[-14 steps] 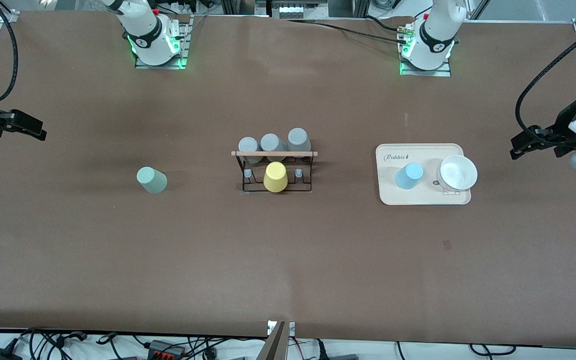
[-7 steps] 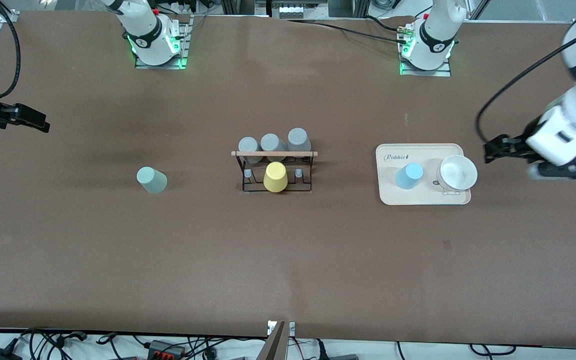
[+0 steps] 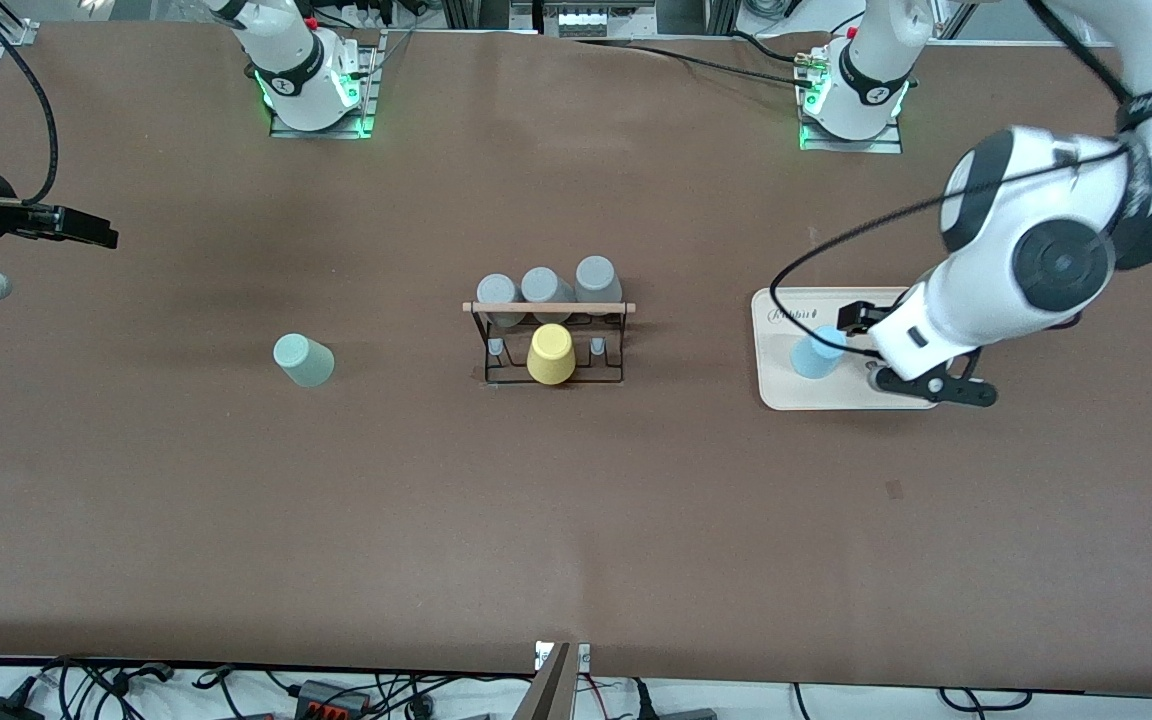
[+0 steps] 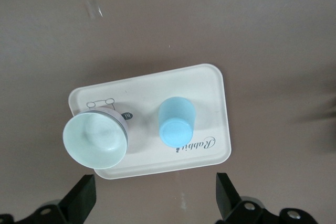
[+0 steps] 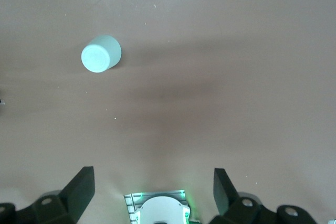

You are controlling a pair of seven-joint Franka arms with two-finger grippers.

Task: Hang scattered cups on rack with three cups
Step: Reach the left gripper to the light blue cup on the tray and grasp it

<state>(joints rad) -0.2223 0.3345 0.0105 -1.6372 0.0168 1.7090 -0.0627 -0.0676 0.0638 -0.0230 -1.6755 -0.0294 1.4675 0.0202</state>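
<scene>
Brown bench [image 3: 576, 520]: left gripper [image 3: 848, 318], fingers spread, hovering over cream tray [image 3: 786, 395] beside upside-down light blue tumbler [image 3: 818, 352]; right gripper [image 3: 86, 228] waiting w/ fingers apart, well off pale mint-green tumbler [image 3: 303, 360].

- We see a robotics lab: two arm bases [image 3: 311, 85] bolted onto a brown-covered table [image 3: 576, 520].
- Cables and power strips [image 3: 321, 692] trail along its edge.

Rack [image 3: 548, 345] sits mid desk [image 3: 576, 520]. Three cups [image 3: 546, 287] on rack, farther from front camera; one more cup [image 3: 550, 354] on its nearer side. One loose cup [image 3: 303, 360] on desk toward right arm's end. Tray [image 3: 786, 395] toward left arm's end; cup [image 3: 816, 353] and bowl [image 4: 95, 142] side by side in tray.
</scene>
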